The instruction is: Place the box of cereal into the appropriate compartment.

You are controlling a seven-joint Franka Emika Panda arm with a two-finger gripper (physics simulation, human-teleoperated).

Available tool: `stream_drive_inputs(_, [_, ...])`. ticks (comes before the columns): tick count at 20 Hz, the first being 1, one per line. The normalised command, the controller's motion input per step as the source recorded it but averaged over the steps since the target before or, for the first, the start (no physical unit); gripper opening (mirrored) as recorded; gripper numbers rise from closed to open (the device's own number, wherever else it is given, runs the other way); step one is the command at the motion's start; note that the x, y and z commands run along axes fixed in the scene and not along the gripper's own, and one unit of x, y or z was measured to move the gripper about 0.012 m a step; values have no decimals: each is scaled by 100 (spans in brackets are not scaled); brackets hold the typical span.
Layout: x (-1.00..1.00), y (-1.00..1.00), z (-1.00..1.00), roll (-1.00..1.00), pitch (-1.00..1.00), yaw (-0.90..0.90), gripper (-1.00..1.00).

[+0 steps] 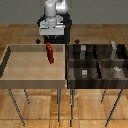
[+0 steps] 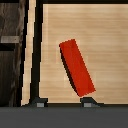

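Note:
The box of cereal (image 1: 50,52) is a slim red box in the light wooden tray (image 1: 20,70), near the tray's back edge and towards the exterior view's right. In the wrist view the box of cereal (image 2: 76,67) lies at a slant on the tray floor. My gripper (image 1: 48,43) hangs well above and behind it, and in the wrist view the gripper (image 2: 65,103) is open. Its fingertips (image 2: 90,102) stand wide apart, one of them seeming close to the box's near end. Neither touches the box.
A dark compartment bin (image 1: 70,62) stands at the exterior view's right of the tray, with several sections holding small grey blocks (image 1: 85,73). Its dark wall (image 2: 12,45) shows beside the tray in the wrist view. Both rest on thin metal legs.

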Motion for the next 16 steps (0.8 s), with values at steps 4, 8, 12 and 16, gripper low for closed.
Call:
stream_drive_inputs(4, [0, 0, 0, 0, 0, 0, 100])
stream_drive_inputs(8, [0, -25, 0, 0, 0, 0, 100])
stream_drive_inputs(12, [0, -25, 0, 0, 0, 0, 100])
stream_drive_inputs(16, [25, 0, 0, 0, 0, 0, 100])
